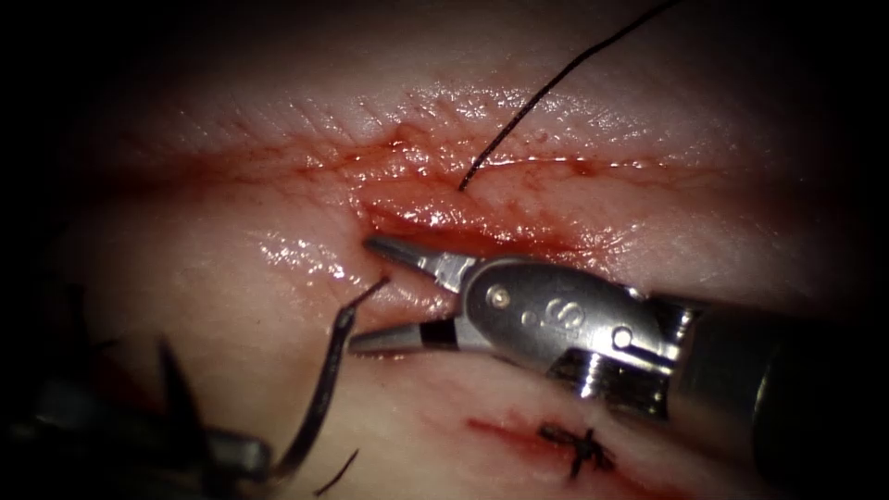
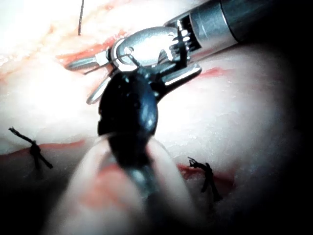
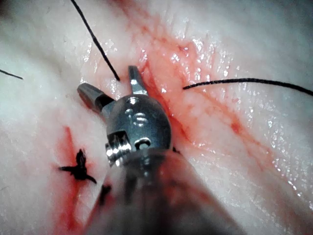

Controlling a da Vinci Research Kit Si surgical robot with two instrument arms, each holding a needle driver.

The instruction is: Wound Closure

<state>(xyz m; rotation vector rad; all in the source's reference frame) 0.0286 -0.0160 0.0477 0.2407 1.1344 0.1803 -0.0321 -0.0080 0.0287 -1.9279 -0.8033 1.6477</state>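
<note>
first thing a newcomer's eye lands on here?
The right arm's end effector, jaws open and holding nothing, over the red, wet cut in the tissue. Just left of it, the curved needle rises from the left arm's end effector, which grips its lower end; a short run of thread goes from its upper end into the tissue beside the open jaws. Thread leaves the cut's far edge.
</note>
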